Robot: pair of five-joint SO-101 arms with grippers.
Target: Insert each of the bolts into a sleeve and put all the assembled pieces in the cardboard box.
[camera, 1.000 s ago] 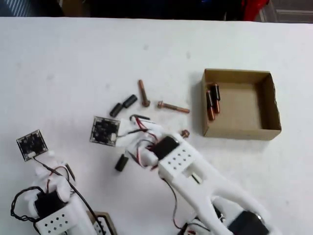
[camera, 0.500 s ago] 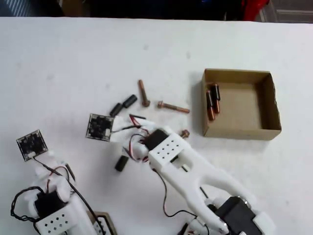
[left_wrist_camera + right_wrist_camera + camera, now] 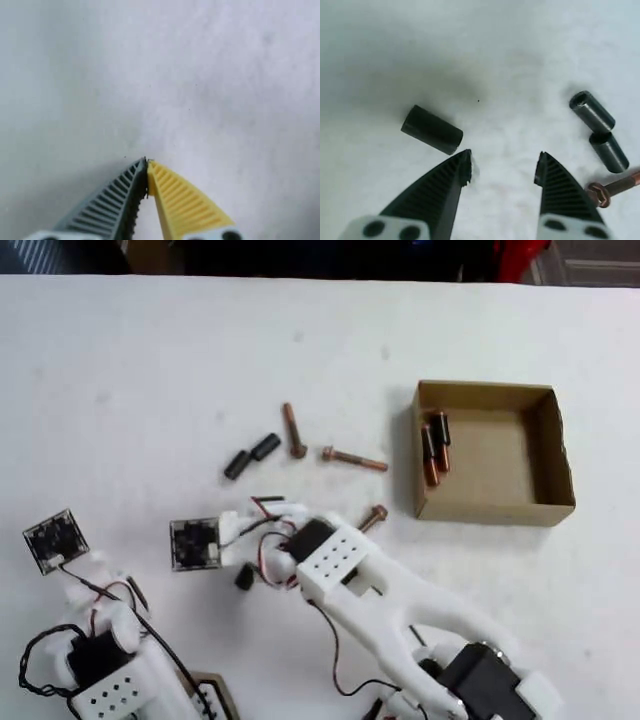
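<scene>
A: Right claw [image 3: 503, 166] gapes wide, gripping nothing. A black sleeve [image 3: 432, 130] lies on the bench [image 3: 485, 60] just beside one fingertip.

B: Left claw [image 3: 146, 170] is pinched closed, empty. Two assembled pieces [image 3: 434, 447] sit in the cardboard box [image 3: 490, 510], with loose bolts [image 3: 354, 458] on the bench nearby.

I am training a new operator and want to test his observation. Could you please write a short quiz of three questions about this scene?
1. True or false: the right gripper is open.
2. How many assembled pieces lie in the cardboard box?
3. The left gripper is: A wide open; B half open; C shut.
Key: 1 true; 2 two; 3 C.
</scene>
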